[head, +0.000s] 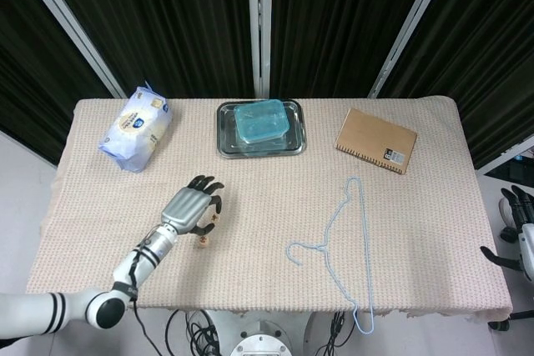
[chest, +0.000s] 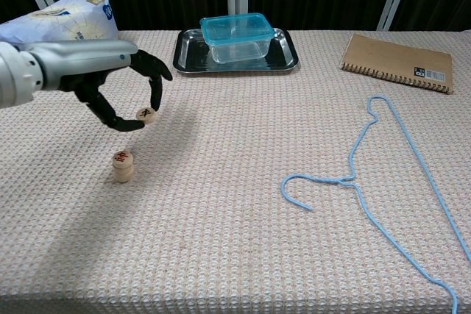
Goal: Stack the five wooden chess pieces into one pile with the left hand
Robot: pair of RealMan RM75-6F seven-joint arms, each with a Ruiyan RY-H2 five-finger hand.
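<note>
While its forearm runs out of the left edge of the chest view, the left hand (chest: 118, 86) hangs above the cloth-covered surface (chest: 235, 255), pinching a single wooden chess piece (chest: 146, 115) between thumb and a fingertip, clear of the cloth. Just below it in the lower left of the frame stands the short pile of chess pieces (chest: 122, 166), a red mark on its top disc; how many discs it holds is hard to make out. In the head view the held piece is plainly visible between thumb and fingertip, and the pile (head: 203, 242) shows only as a small pale dot just beside the fingers.

The right hand (head: 516, 231) is barely seen at the right edge of the head view, off the surface and partly cut off, so whether its fingers are spread or curled cannot be told.

Along the top of the chest view lie a white and blue bag (chest: 59, 27) at upper left, partly behind the arm, a metal tray (chest: 188, 56) at centre carrying a blue-lidded clear container (chest: 235, 34), and a brown spiral notebook (chest: 397, 62) at upper right. A light blue wire hanger (chest: 383, 182) sprawls across the right half, its lower end cut off by the frame corner.
</note>
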